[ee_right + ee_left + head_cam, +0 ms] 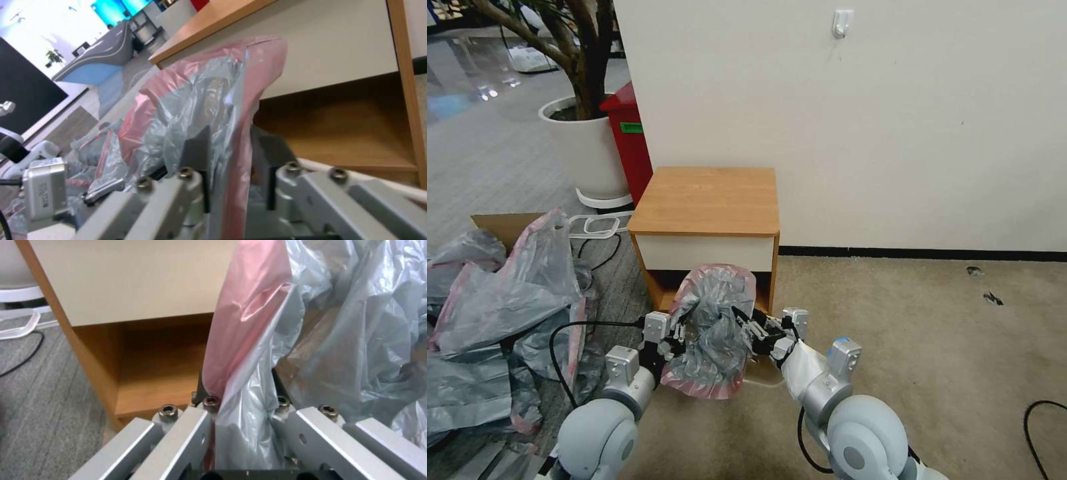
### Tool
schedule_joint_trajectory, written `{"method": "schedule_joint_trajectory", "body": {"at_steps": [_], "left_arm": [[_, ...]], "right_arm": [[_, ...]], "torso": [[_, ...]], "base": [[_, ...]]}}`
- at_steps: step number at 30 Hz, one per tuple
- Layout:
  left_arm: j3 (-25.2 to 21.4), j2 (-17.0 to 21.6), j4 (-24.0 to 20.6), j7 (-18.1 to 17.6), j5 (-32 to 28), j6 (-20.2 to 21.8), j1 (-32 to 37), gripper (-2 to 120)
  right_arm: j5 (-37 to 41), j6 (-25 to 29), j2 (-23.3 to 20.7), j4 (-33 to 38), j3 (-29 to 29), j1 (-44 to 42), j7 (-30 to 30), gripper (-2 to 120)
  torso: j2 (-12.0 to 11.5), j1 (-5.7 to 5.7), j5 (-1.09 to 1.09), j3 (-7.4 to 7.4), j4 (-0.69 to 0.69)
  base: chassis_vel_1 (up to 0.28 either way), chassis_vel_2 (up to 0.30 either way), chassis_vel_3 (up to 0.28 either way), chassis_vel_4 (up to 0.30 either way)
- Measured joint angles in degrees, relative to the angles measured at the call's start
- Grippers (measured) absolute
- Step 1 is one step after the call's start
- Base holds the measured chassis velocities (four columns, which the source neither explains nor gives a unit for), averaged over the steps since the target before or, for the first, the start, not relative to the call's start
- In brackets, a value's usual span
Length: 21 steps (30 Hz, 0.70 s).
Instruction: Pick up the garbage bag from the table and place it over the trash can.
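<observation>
Carpet (934, 347) spreads before the table (707, 200), which stands against the wall with its top bare. A heap of similar bags (494, 320) lies on the floor to the robot's left. In front of the table's open shelf, the garbage bag (714, 333) hangs spread between both arms. The left gripper (675, 333) pinches its pink-rimmed edge on one side, and the right gripper (754, 331) is closing on the opposite edge.

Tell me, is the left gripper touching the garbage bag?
Touching. The left wrist view shows the left gripper with its fingers closed on the garbage bag.
</observation>
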Motion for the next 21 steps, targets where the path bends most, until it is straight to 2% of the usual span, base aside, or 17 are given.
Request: {"method": "schedule_joint_trajectory", "body": {"at_steps": [1,3,7,14,17,19,21], "left_arm": [[0.0,0.0,0.0,0.0,0.0,0.0,0.0,5],[0.0,-0.1,-0.2,0.5,0.3,-0.4,0.4,5],[0.0,-0.1,-0.3,0.7,0.7,-0.9,0.8,5],[-0.3,-0.1,-0.2,1.1,2.0,-2.6,1.6,5],[-0.4,-0.1,0.1,2.7,4.3,-5.9,2.2,5],[-0.4,-0.1,0.1,2.9,4.6,-6.3,2.3,5],[-0.6,-0.1,0.2,4.4,6.2,-9.1,3.0,5]], "right_arm": [[0.0,0.0,0.0,0.0,0.0,0.0,0.0,22],[-0.1,0.1,0.0,-0.2,0.1,0.3,0.0,10],[-0.4,0.4,0.1,-0.3,0.1,0.4,0.0,0],[-1.4,1.0,0.1,-0.4,0.3,0.5,-0.1,0],[-1.4,1.1,0.0,-0.8,0.8,1.1,-0.2,0],[-1.4,1.2,0.0,-0.8,0.9,1.2,-0.2,0],[-1.2,1.2,-0.6,-1.2,1.7,1.9,-0.1,0]], "torso": [[0.0,0.0,0.0,0.0,0.0],[0.0,0.0,0.0,0.0,0.0],[0.0,0.0,0.0,0.0,0.0],[0.0,0.0,0.0,0.0,0.0],[0.0,0.0,0.0,0.0,0.0],[0.0,0.0,0.0,0.0,0.0],[0.0,0.0,0.0,0.0,0.0]], "base": [[0.0,0.0,0.0,0.0],[0.0,0.0,0.0,0.0],[0.0,0.0,0.0,0.0],[0.0,0.0,0.0,0.0],[0.0,0.0,0.0,0.0],[0.0,0.0,0.0,0.0],[0.0,0.0,0.0,0.0]]}}
